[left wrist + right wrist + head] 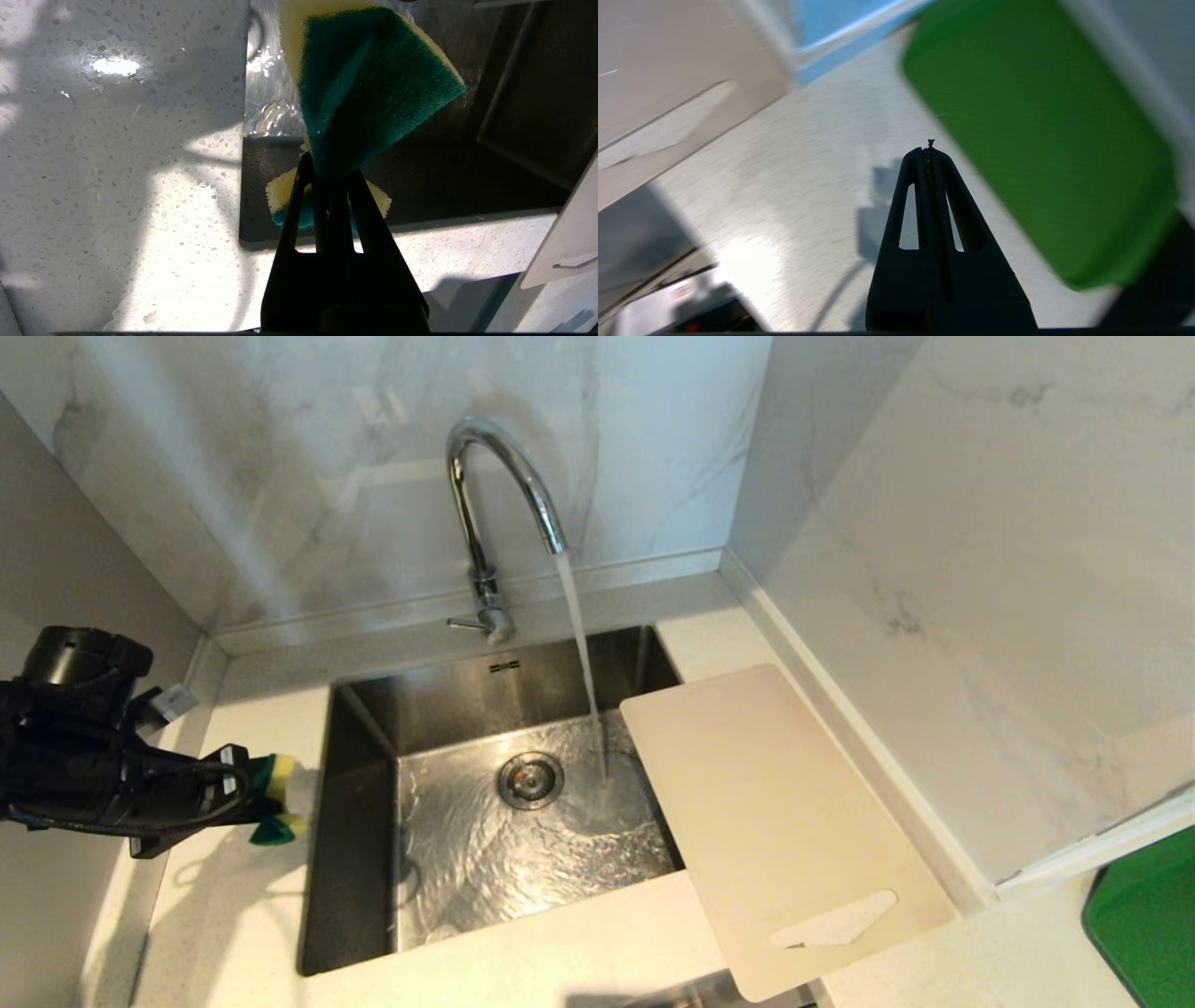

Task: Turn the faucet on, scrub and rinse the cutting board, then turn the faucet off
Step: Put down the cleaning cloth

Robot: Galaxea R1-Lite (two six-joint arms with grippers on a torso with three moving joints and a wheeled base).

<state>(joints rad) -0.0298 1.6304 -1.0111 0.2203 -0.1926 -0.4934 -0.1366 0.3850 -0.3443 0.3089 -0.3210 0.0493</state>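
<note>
The chrome faucet (485, 513) stands behind the steel sink (364, 756), and water streams from its spout onto the sink floor. The pale beige cutting board (775, 821) lies on the counter to the right, one long edge overhanging the sink; it also shows in the right wrist view (668, 70). At the sink's left edge my left gripper (266, 798) is shut on a green-and-yellow sponge (369, 79), folded between the jaws. My right gripper (930, 151) is shut and empty above the counter, between the board's handle end and a green flat object; it does not show in the head view.
A bright green flat object (1148, 924) lies on the counter at the far right, also large in the right wrist view (1041, 140). Marble walls close in behind the sink and to the right. A drain strainer (530, 779) sits in the sink floor. The speckled counter (117, 186) spreads left of the sink.
</note>
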